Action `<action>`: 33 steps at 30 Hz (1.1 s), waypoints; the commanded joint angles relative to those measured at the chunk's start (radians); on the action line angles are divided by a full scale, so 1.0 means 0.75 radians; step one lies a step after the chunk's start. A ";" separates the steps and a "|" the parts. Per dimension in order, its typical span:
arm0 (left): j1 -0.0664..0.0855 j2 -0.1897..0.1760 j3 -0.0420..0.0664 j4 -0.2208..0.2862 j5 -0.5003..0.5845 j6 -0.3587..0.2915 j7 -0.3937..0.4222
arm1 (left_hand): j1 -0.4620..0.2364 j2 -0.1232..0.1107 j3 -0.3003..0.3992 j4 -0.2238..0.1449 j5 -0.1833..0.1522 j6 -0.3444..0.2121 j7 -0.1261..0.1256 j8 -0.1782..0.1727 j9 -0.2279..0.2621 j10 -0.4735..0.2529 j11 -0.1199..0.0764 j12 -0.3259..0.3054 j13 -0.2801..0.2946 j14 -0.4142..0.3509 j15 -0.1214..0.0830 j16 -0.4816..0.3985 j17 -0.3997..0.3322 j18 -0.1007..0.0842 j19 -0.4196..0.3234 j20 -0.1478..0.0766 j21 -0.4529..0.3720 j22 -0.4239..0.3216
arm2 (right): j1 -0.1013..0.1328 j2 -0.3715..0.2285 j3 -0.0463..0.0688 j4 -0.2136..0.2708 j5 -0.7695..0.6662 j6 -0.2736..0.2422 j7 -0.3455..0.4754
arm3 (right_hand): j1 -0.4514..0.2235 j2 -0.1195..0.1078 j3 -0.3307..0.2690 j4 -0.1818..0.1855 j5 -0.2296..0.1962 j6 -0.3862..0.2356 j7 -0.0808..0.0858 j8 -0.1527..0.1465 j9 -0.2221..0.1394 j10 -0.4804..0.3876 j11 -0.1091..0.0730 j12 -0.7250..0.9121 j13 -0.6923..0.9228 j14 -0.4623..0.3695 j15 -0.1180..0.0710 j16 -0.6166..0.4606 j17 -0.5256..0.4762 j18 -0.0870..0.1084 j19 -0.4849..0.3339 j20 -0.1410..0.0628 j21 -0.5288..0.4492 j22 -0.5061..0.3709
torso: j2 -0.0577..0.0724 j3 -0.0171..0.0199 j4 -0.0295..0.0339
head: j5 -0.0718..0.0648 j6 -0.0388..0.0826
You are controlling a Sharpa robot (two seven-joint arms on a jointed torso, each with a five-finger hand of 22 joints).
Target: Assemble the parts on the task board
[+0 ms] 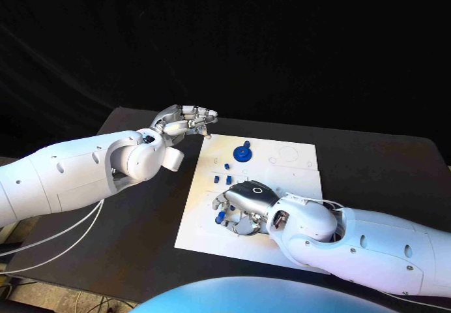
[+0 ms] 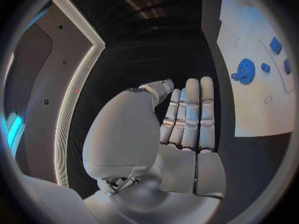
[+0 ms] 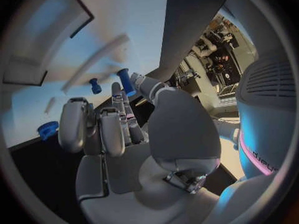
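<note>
**Desk:** What's on the task board (image 1: 282,171)?

**Operator:** Small blue parts lie on the white plate at the middle of the black surface (image 1: 376,163). A round disc part (image 1: 244,154) sits near the far edge; smaller blue pegs (image 1: 221,177) lie scattered nearer me. They look like hard, smooth plastic, so I judge them light, stiff and apt to slip. I would pinch each by its sides.

**Desk:** And the hands?

**Operator:** My right hand (image 1: 244,207) hangs over the near part of the board, fingers curled down among the pegs. In the right wrist view a blue cylinder (image 3: 125,80) stands at its fingertips, but I cannot tell whether it is grasped. My left hand (image 1: 185,120) hovers off the board's far left corner, fingers straight and together, holding nothing.
</note>
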 commanded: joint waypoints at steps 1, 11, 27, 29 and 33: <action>0.001 0.001 0.001 0.003 -0.003 0.011 0.004 | -0.006 0.009 0.004 -0.006 0.008 -0.012 0.000 0.002 -0.002 -0.012 -0.001 0.000 -0.002 -0.006 0.001 0.002 -0.002 0.006 -0.008 0.003 0.000 0.001 | -0.002 -0.016 0.000 0.019 0.011 -0.134 0.019 | 0.000 -0.002 -0.011 0.001 0.003 -0.013 0.003 -0.009 -0.004 -0.021 0.001 0.002 0.002 0.048 0.005 -0.010 -0.009 0.014 -0.015 -0.002 -0.016 0.185 | 0.000 0.0007 -0.0003 | -0.003 0.000; 0.001 -0.003 0.001 0.003 -0.003 0.010 0.005 | -0.006 0.009 0.004 -0.006 0.008 -0.014 0.001 0.001 -0.002 -0.014 0.000 0.000 -0.002 -0.007 0.001 0.002 -0.002 0.006 -0.008 0.003 0.001 0.001 | 0.033 -0.158 0.010 0.129 0.172 -0.247 0.085 | 0.012 0.008 -0.011 -0.001 0.012 -0.003 0.007 -0.007 -0.006 -0.019 0.005 0.016 0.008 0.047 0.007 -0.013 -0.015 0.012 -0.010 -0.002 -0.008 0.188 | -0.003 0.0007 -0.0055 | -0.011 0.006; 0.001 -0.001 0.000 0.000 -0.003 0.014 0.006 | -0.006 0.009 0.005 -0.007 0.008 -0.016 0.002 0.001 -0.003 -0.016 0.001 0.001 -0.002 -0.007 0.002 0.002 -0.003 0.006 -0.008 0.004 0.001 0.002 | 0.084 -0.276 0.015 0.171 0.252 -0.151 0.062 | 0.043 0.038 0.009 -0.006 0.019 0.052 0.025 0.013 -0.006 -0.004 0.017 0.032 0.008 0.046 0.017 -0.017 -0.024 0.011 -0.008 0.006 -0.012 0.189 | -0.004 -0.0011 -0.0060 | -0.017 0.012; 0.001 -0.002 -0.001 0.000 -0.003 0.014 0.007 | -0.006 0.009 0.005 -0.007 0.008 -0.016 0.002 0.001 -0.003 -0.016 0.001 0.001 -0.002 -0.007 0.002 0.002 -0.003 0.006 -0.008 0.004 0.001 0.002 | 0.092 -0.311 0.015 0.171 0.273 -0.146 0.041 | 0.041 0.038 0.015 -0.004 0.018 0.071 0.029 0.020 -0.005 0.020 0.017 0.039 0.009 0.046 0.018 -0.017 -0.025 0.011 -0.005 0.008 -0.008 0.191 | -0.004 -0.0013 -0.0075 | -0.024 0.015; 0.001 -0.005 -0.001 0.000 -0.003 0.013 0.006 | -0.006 0.009 0.004 -0.007 0.008 -0.016 0.002 0.001 -0.002 -0.016 0.001 0.001 -0.002 -0.007 0.002 0.003 -0.003 0.006 -0.008 0.004 0.001 0.002 | 0.122 -0.390 0.015 0.175 0.419 -0.146 -0.001 | -0.006 0.033 -0.002 0.036 0.022 0.132 0.004 0.055 0.004 0.114 -0.010 0.074 0.029 0.056 -0.001 0.001 0.006 0.002 0.017 -0.003 0.038 0.209 | -0.004 0.0004 -0.0125 | -0.044 0.020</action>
